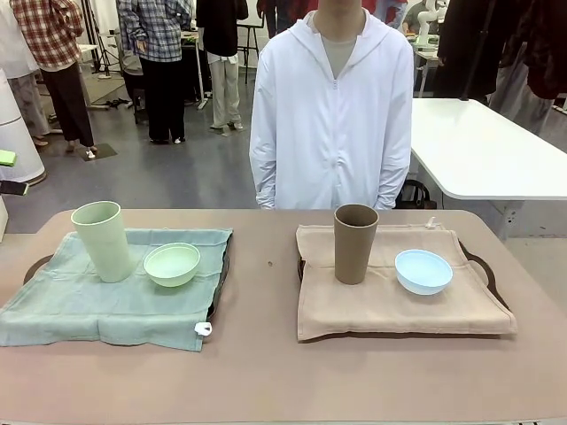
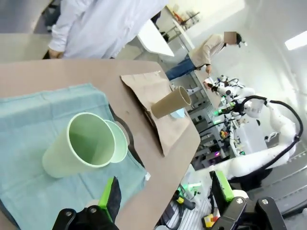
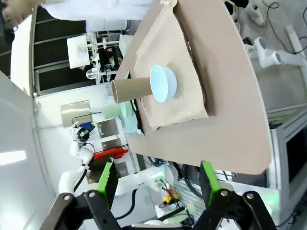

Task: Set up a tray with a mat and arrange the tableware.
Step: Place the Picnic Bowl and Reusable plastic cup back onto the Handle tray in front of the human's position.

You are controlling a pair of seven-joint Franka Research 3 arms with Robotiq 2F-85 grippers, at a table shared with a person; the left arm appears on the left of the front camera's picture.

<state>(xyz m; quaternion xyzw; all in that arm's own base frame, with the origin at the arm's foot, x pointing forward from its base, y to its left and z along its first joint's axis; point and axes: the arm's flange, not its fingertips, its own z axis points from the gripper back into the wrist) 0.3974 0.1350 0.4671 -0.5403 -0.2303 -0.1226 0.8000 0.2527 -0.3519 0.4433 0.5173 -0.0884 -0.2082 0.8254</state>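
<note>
Left pincer (image 2: 163,196) and right pincer (image 3: 156,184) hang open, empty. Green cup (image 1: 104,241), green bowl (image 1: 172,264), brown cup (image 1: 354,243), blue bowl (image 1: 423,271) sit on matted trays; arrangement looks complete, so only checking remains.

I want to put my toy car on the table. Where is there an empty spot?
The bare strip of table between the green mat and the beige mat is free, as is the wide front edge. Each mat's near half is bare too. The far halves are crowded: green cup with green bowl, brown cup with blue bowl.
</note>
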